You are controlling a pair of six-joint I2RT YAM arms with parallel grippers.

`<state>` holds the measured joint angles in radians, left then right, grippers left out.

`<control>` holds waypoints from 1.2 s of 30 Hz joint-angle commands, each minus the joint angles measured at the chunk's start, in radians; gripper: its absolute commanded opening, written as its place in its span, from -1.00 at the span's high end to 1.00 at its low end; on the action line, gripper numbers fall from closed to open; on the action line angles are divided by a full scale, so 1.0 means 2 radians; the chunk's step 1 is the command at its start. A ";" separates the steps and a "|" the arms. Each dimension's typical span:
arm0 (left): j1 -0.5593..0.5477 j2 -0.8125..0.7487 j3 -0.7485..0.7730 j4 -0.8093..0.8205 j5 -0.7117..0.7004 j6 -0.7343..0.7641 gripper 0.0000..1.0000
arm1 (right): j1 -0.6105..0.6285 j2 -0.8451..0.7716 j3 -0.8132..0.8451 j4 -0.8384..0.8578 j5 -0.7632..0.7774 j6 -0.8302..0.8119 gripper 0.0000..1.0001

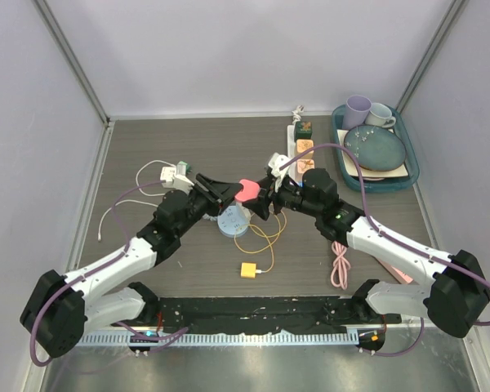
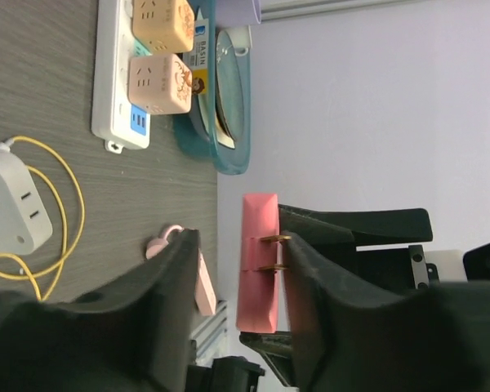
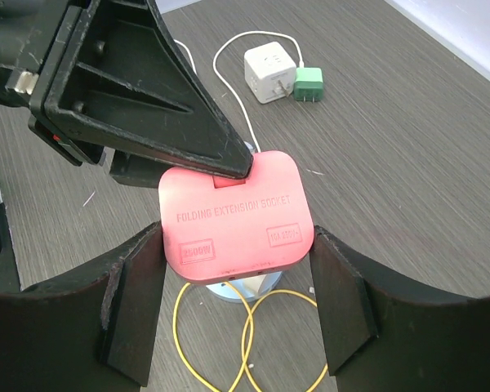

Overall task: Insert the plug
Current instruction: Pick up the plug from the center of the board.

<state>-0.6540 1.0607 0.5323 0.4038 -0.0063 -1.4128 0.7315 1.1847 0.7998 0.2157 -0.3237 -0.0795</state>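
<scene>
Right wrist shows pink plug (image 3: pixel 237 216) gripped in right claw (image 3: pixel 237 237).

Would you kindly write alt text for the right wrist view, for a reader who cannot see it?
A pink folding socket sits gripped between the right gripper's black jaws, with the left gripper's jaw tip at its far edge. Behind lie a white adapter with a green plug; yellow cable loops beneath.

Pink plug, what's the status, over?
Right pincer gripping pink plug, off the table. Left pincer open around it, prongs out. Yellow cable loose beneath.
</scene>
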 commanded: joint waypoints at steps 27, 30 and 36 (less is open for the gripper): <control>0.002 -0.048 -0.045 0.110 -0.021 -0.104 1.00 | 0.002 0.004 -0.043 0.115 -0.021 0.019 0.95; 0.002 -0.052 -0.052 0.123 -0.024 -0.110 1.00 | 0.002 -0.003 -0.047 0.122 -0.014 0.022 0.85; 0.002 -0.059 -0.041 0.096 -0.028 -0.083 1.00 | 0.002 0.004 -0.038 0.118 -0.015 0.068 -0.01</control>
<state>-0.6533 0.9791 0.4240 0.5476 -0.0364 -1.5951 0.7376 1.1900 0.7097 0.4263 -0.3641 -0.0193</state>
